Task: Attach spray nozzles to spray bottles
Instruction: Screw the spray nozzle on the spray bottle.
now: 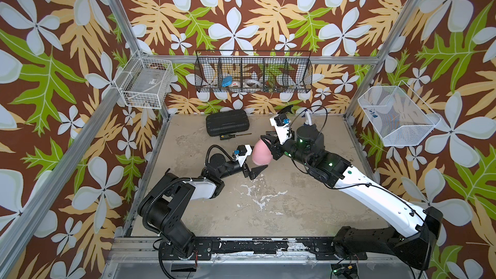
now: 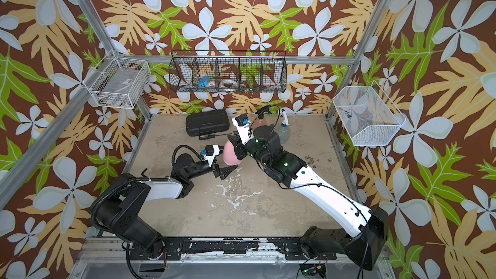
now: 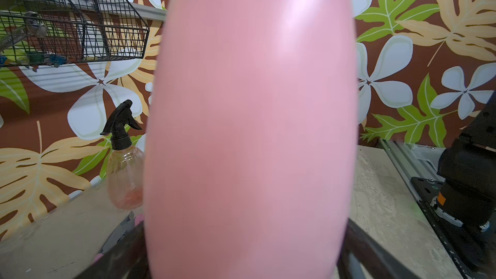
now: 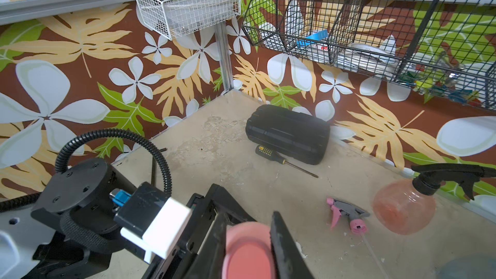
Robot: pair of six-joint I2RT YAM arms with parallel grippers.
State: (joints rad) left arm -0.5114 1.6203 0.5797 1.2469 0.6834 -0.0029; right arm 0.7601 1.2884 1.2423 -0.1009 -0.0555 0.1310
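Observation:
The opaque pink spray bottle (image 1: 261,153) fills the left wrist view (image 3: 252,130). My right gripper (image 1: 269,144) is shut on its narrow top end, one finger (image 4: 281,242) on each side of the pink rim (image 4: 248,248). My left gripper (image 1: 259,157) stands open around the bottle's wide body, its fingers (image 3: 359,242) just outside it. The grey-and-pink spray nozzle (image 4: 346,214) lies loose on the table. An orange-red bottle (image 3: 124,178) carries the black nozzle (image 3: 119,119). A clear bluish bottle (image 2: 284,132) carries a white nozzle (image 2: 284,115).
A flat black ribbed case (image 1: 227,122) lies at the back of the table with a black-and-yellow-handled screwdriver (image 1: 228,136) in front of it. A black wire basket (image 1: 253,76) hangs on the back wall. White wire baskets hang at the left (image 1: 145,81) and right (image 1: 397,116).

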